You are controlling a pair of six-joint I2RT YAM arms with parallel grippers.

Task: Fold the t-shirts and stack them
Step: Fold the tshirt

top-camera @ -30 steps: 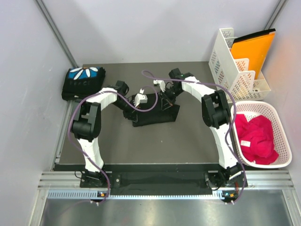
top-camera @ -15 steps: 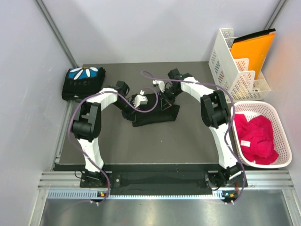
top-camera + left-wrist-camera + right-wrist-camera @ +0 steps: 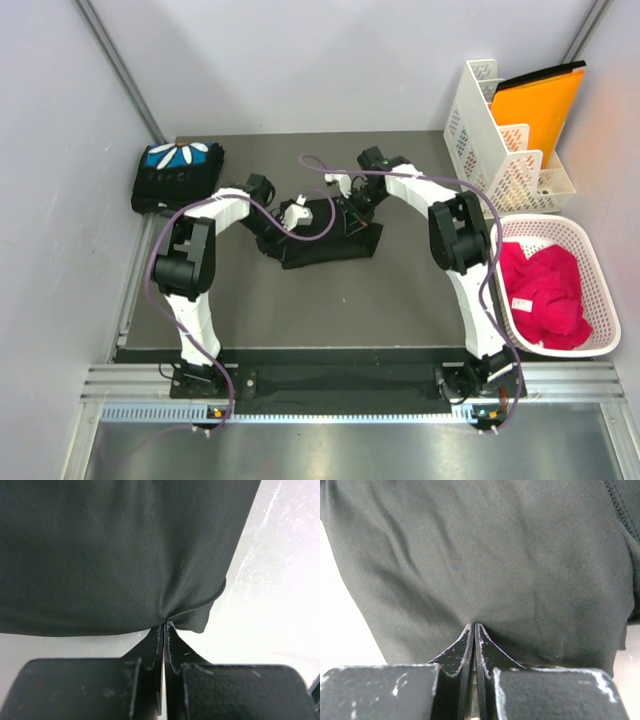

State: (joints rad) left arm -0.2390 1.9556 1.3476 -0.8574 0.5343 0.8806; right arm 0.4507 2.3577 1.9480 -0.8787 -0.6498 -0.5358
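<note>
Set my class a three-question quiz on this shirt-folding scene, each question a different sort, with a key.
1. True or false: the left gripper is shut on the black t-shirt.
2. Fill in: the white basket holds ___ cloth.
3. Where is the folded blue-print t-shirt? A) far-left corner of the table B) in the white basket C) on the black t-shirt.
Key: 1 true; 2 pink; 3 A.

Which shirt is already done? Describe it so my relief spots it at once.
On the dark table, go to the far left corner. The folded t-shirt lies there, a compact black bundle. Unlike the plain black shirt mid-table, it shows a blue print with white petals.
</note>
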